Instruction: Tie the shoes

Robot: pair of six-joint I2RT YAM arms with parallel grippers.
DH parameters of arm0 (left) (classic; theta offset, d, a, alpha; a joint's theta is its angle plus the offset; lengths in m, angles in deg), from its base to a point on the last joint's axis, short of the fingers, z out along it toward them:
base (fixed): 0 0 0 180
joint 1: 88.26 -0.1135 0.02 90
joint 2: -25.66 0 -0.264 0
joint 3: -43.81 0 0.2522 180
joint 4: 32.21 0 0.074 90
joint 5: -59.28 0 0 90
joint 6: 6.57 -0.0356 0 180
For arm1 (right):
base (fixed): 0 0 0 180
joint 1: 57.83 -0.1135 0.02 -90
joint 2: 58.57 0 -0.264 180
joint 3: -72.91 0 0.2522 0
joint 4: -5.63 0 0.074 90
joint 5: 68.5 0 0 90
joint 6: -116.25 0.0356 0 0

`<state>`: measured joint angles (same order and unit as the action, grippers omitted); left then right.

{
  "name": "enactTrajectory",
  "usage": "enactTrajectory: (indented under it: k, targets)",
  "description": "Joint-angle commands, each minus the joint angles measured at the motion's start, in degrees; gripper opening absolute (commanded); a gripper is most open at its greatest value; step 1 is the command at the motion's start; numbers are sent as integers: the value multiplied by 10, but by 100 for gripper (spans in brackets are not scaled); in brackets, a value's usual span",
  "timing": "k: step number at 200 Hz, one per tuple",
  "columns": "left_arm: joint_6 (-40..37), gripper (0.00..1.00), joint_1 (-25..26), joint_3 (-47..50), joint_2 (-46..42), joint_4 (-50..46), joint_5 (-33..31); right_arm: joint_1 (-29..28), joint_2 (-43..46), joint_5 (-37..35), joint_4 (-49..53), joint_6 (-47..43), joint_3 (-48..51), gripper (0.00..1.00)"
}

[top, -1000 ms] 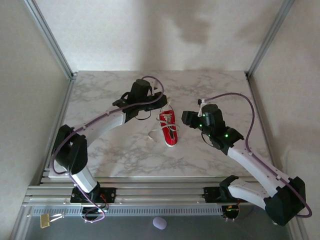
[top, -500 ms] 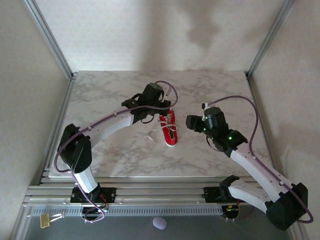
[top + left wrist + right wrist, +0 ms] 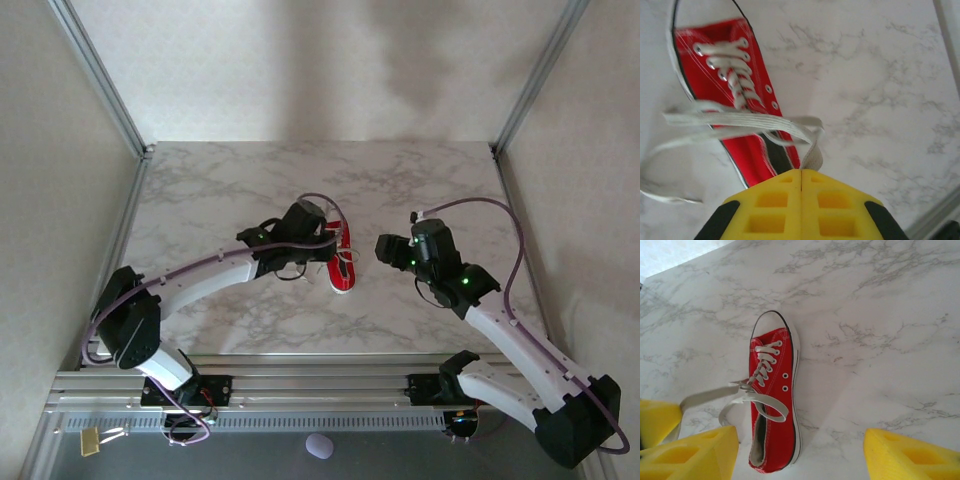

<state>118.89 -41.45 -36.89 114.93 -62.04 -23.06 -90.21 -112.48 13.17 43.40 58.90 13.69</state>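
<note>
- Since the earlier frame the left arm has swung from the far side of the shoe towards the near side. Its wrist now hangs over the left edge of the shoe. The right arm has shifted only a little.
- The shoe (image 3: 776, 440) stands on its sole near the middle of the marble table (image 3: 220, 190), between the two grippers.
- The left gripper (image 3: 801, 174) has its yellow fingers (image 3: 772, 200) pressed together, and one white lace (image 3: 740, 120) is pinched between them.
- From this pinch the lace runs flat across the red upper. A second strand curves out over the table on the other side.
- The right gripper (image 3: 385, 248) is just to the right of the shoe, with its fingers wide apart and nothing between them.
- The eyelets are laced in a neat cross pattern, but no bow is tied.
- In the top view the left arm covers part of the shoe, so which way its toe points there is hard to tell.
</note>
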Motion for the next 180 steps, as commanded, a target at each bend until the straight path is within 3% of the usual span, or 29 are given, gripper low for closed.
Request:
enactTrajectory:
  k: [1, 50, 75, 102, 128, 180]
  targets:
    - [86, 0, 28, 16, -20, 35, -5, 4, 10, -7, 17, 16, 16, 66]
    - [167, 0, 61, 51, 3, 130, 11, 4, 53, -41, 66, 57, 42, 64]
    - [205, 0, 61, 52, 20, 173, 10, 3, 102, 57, 25, 73, 90, 61]
    - [236, 0, 61, 48, 37, 208, 11, 3, 184, 184, -87, 102, 180, 61]
    - [249, 0, 60, 44, 48, 210, 6, -2, 243, 237, -161, 119, 252, 63]
    - [258, 0, 59, 46, 58, 223, 10, -19, 189, 307, -327, 134, 307, 68]
